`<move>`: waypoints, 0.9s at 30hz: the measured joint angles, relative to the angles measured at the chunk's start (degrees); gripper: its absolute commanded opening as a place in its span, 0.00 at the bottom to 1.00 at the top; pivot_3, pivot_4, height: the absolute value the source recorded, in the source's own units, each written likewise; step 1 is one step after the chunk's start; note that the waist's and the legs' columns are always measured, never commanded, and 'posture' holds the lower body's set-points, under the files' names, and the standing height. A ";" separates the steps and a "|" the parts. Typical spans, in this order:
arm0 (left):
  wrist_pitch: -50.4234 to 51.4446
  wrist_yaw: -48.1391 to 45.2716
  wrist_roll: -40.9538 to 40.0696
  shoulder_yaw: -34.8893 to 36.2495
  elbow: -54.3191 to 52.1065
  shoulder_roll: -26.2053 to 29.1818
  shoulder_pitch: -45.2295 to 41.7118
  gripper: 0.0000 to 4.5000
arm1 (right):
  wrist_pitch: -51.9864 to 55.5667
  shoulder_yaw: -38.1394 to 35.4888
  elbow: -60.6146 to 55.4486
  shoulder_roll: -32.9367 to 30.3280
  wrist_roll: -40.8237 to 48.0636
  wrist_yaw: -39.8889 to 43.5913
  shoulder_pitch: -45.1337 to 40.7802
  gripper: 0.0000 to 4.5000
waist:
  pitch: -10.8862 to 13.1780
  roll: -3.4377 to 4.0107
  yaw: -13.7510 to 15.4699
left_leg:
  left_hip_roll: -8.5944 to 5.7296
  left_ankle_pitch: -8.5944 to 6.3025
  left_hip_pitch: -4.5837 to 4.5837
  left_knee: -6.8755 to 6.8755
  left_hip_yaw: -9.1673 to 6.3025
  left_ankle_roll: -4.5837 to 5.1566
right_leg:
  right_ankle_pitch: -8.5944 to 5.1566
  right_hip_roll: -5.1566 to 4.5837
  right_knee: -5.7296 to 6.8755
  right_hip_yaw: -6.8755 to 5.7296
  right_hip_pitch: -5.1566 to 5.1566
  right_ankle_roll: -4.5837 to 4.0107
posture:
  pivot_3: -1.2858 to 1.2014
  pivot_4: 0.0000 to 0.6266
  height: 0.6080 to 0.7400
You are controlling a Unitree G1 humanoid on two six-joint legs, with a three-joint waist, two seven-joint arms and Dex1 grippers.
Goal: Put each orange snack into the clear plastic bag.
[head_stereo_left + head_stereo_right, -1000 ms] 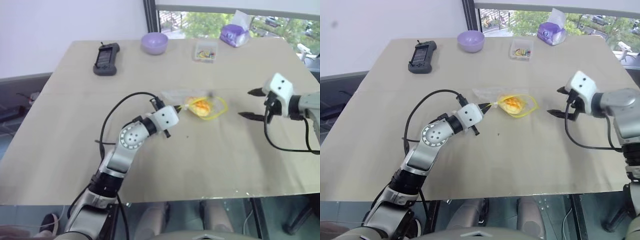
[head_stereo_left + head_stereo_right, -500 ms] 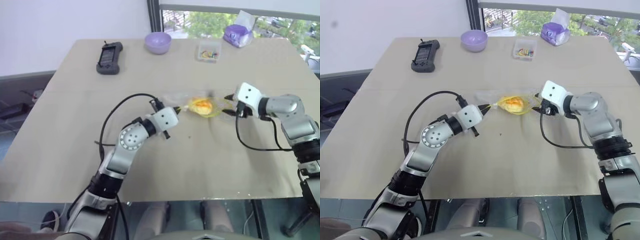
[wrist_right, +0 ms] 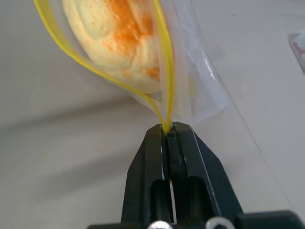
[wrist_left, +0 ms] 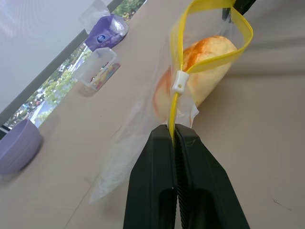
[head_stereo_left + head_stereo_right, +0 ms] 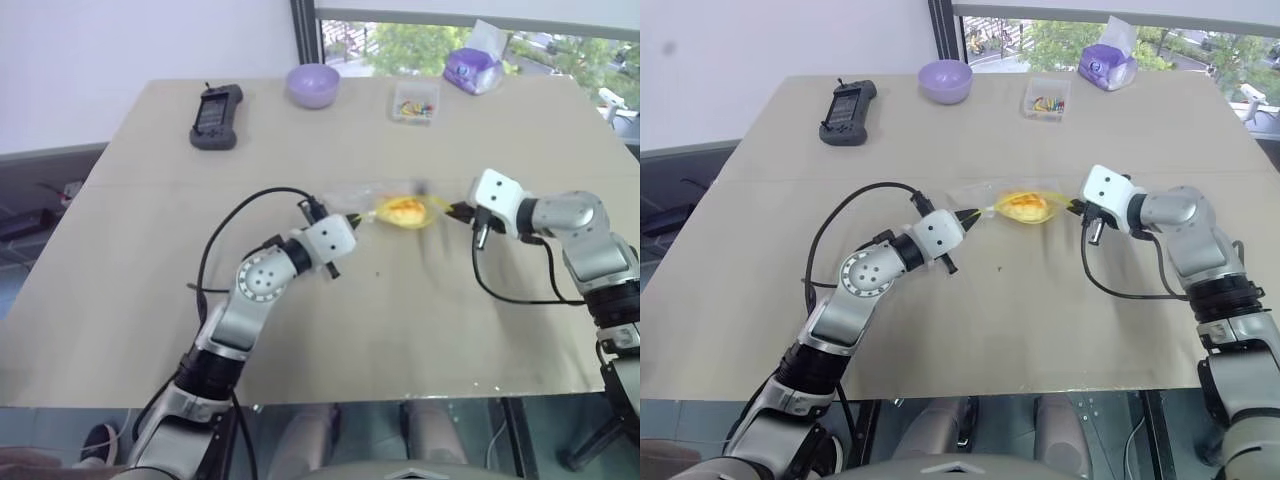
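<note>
- The clear plastic bag (image 5: 1012, 204) was held at both ends of its yellow seal strip (image 4: 177, 67); the coming move turned on that strip, which ran as the bag's long axis from one gripper across to the other.
- The left gripper (image 4: 173, 131) had its fingers pressed together on the strip's near end, just behind the small white slider (image 4: 179, 82).
- The right gripper (image 3: 167, 128) had its fingers closed flat on the opposite end of the strip, where the two yellow lips met.
- Between the two grips the lips stood apart in a loop, so the mouth appeared unsealed along the middle of its length.
- The orange snack (image 3: 119, 33) lay inside the bag, directly beyond each set of fingers and roughly midway between them; neither arm was clearly nearer to it.
- The bag body appeared to rest on the tabletop (image 5: 1020, 320) at its centre, and the snack's weight probably kept it there.
- Judgement: the slider sat at the left gripper's end, so closing would mean travel along the strip toward the right gripper.
- Well apart, at the far edge, lay a purple bowl (image 5: 945, 80), a small clear box (image 5: 1042, 100), a purple packet (image 5: 1106, 68) and a dark handheld device (image 5: 846, 111).
</note>
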 measured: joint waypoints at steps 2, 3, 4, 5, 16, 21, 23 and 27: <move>1.27 0.02 -1.51 1.71 0.08 -0.01 -2.32 0.00 | -0.70 -0.93 0.20 -1.13 0.06 0.04 -2.14 0.01 | 0.02 0.00 0.02 | 0.00 0.00 0.00 0.01 0.00 0.00 | 0.00 0.00 0.00 0.00 0.00 0.00 | 0.52 0.24 1.00; 2.43 0.06 -2.61 2.81 0.11 -0.08 -4.70 0.00 | -1.31 -1.24 0.20 -1.65 0.15 0.08 -4.26 0.01 | 0.04 0.00 -0.01 | 0.00 0.00 -0.02 0.01 0.00 0.00 | 0.00 0.00 0.00 -0.01 -0.01 0.00 | 0.52 0.24 1.00; 3.58 0.30 -3.70 4.15 0.13 -0.10 -7.76 0.00 | -1.82 -1.68 0.25 -2.33 0.18 0.01 -6.77 0.01 | 0.04 0.00 -0.03 | 0.00 0.00 -0.02 0.02 0.00 0.00 | 0.00 0.01 0.00 -0.01 -0.01 0.00 | 0.52 0.24 1.00; 4.17 0.55 -4.48 5.27 0.12 -0.09 -10.05 0.00 | -2.40 -2.16 0.28 -2.70 0.18 -0.17 -8.62 0.01 | 0.04 0.00 -0.04 | 0.00 0.00 -0.01 0.01 -0.01 0.00 | 0.00 0.01 -0.02 -0.02 0.00 0.00 | 0.52 0.24 1.00; 2.24 1.90 -5.66 5.07 3.43 0.22 -11.36 0.00 | -5.26 -4.46 -0.18 -3.17 1.79 -2.24 -11.19 0.07 | 0.03 -0.01 -0.06 | 0.00 0.00 -0.02 -0.06 0.01 0.00 | 0.00 -0.02 -0.08 -0.01 -0.01 0.00 | 0.52 0.24 1.00; 3.66 1.87 -5.32 2.99 1.13 -0.49 -2.65 0.00 | -0.09 -5.98 -7.49 -4.95 3.35 -1.01 0.24 0.55 | 0.03 0.00 0.02 | 0.00 0.00 -0.03 -0.03 0.03 0.00 | 0.00 -0.02 -0.04 0.01 -0.02 0.00 | 0.52 0.24 1.00; 4.84 2.02 -5.31 2.31 0.17 -1.92 -1.46 0.00 | 2.63 -6.05 -10.32 -5.22 4.39 0.06 2.41 0.60 | 0.03 0.00 0.10 | 0.00 0.00 -0.03 0.03 0.01 0.00 | 0.00 -0.01 0.03 0.00 -0.01 0.00 | 0.52 0.24 1.00; 6.22 2.85 -5.24 1.11 -2.74 -3.78 -1.34 0.00 | 9.26 -6.35 -17.40 -6.57 8.67 3.65 3.35 0.60 | 0.02 0.02 -0.05 | 0.04 0.00 0.00 0.05 0.03 0.00 | 0.00 0.03 0.04 0.01 0.01 0.00 | 0.52 0.24 1.00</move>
